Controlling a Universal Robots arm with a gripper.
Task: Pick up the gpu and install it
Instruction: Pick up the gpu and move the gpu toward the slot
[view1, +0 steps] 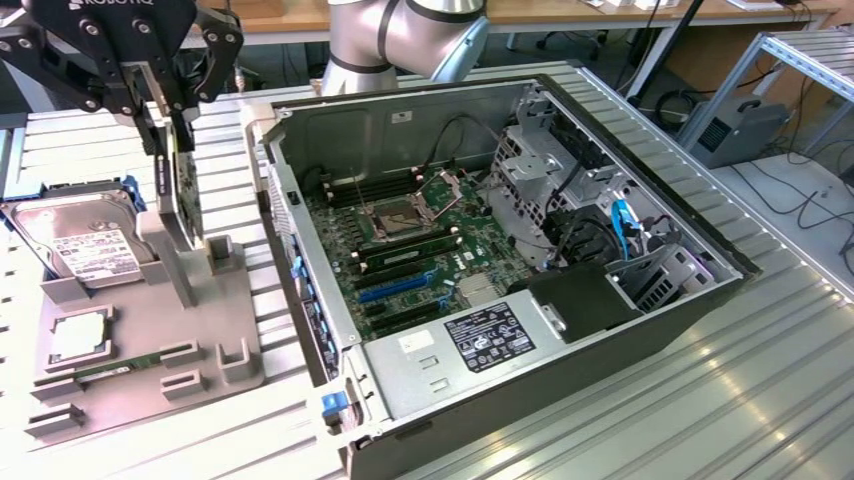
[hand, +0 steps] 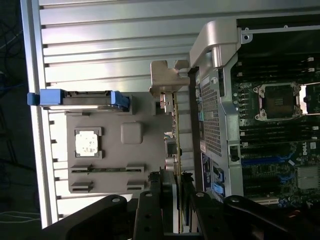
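Partly cut off at the exterior view's upper left, the gripper (view1: 167, 120) points straight down, clamped on the gpu (view1: 184, 195), fan hidden.

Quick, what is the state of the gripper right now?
Gripper: closed, holding the upright graphics card.

We see the thin flat dark gpu card (view1: 175, 200) at a slant; circuit-board face showing. The black two-fingered gripper (view1: 167, 118) is cut by the exterior view's top edge. Print on the silver boxy hard drive's white label (view1: 88, 255) too small to read.
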